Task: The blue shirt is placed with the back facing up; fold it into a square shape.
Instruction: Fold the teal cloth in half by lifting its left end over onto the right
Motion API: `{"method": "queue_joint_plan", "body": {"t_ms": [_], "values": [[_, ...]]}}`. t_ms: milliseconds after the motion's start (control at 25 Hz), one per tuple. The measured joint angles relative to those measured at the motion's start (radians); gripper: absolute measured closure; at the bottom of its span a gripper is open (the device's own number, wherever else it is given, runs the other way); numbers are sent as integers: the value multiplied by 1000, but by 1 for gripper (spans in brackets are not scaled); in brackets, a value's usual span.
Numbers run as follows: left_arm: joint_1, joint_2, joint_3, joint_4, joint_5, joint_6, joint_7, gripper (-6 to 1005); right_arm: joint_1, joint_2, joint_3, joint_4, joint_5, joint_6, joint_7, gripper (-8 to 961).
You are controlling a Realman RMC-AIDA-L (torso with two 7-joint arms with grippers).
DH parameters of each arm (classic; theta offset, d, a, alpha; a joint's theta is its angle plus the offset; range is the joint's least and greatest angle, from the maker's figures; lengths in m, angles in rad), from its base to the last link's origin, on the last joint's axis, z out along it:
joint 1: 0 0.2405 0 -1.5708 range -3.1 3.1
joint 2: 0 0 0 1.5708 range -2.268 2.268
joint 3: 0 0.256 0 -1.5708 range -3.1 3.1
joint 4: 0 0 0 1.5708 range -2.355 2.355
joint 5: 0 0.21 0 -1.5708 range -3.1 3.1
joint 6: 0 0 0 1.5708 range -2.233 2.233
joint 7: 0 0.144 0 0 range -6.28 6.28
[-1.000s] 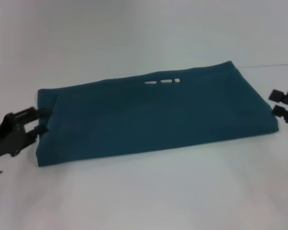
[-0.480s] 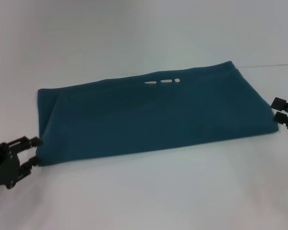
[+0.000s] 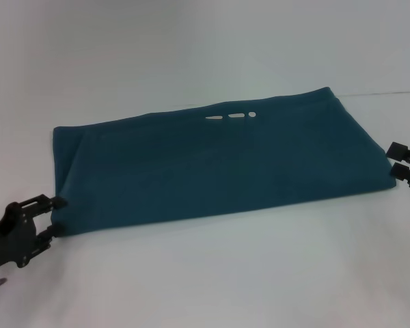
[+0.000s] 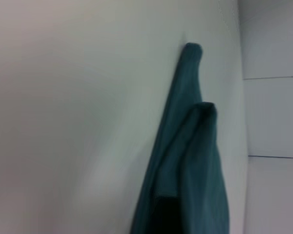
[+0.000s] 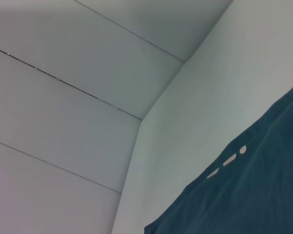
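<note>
The blue shirt point(image 3: 219, 164) lies flat on the white table, folded into a long band with a row of small white marks point(image 3: 231, 116) near its far edge. My left gripper point(image 3: 52, 217) is open at the shirt's near left corner, its fingertips right at the cloth's edge. My right gripper point(image 3: 398, 159) is open just off the shirt's right end, level with the near right corner. The left wrist view looks along the layered edge of the shirt point(image 4: 185, 161). In the right wrist view, the shirt point(image 5: 254, 195) and its white marks point(image 5: 228, 160) show.
White table point(image 3: 205, 280) spreads all around the shirt. A seam of the tabletop or wall point(image 3: 389, 92) runs behind the shirt's far right corner. Pale wall panels point(image 5: 63, 97) fill the background of the right wrist view.
My left gripper has moved from the middle of the shirt's left edge toward me, down to the near left corner. My right gripper has drifted slightly right. The shirt has not moved.
</note>
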Motion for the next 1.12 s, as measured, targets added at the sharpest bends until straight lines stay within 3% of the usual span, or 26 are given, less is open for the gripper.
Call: {"method": "queue_joint_plan", "body": {"t_ms": [560,1120], "values": [[7,5,-4,-24,34,-57,-30,446,-11,-3,2,9,0,0,-2,195],[1,-4,-2,-28,30,-99,17,449,-21,-3,3,10,0,2,-2,197]]}}
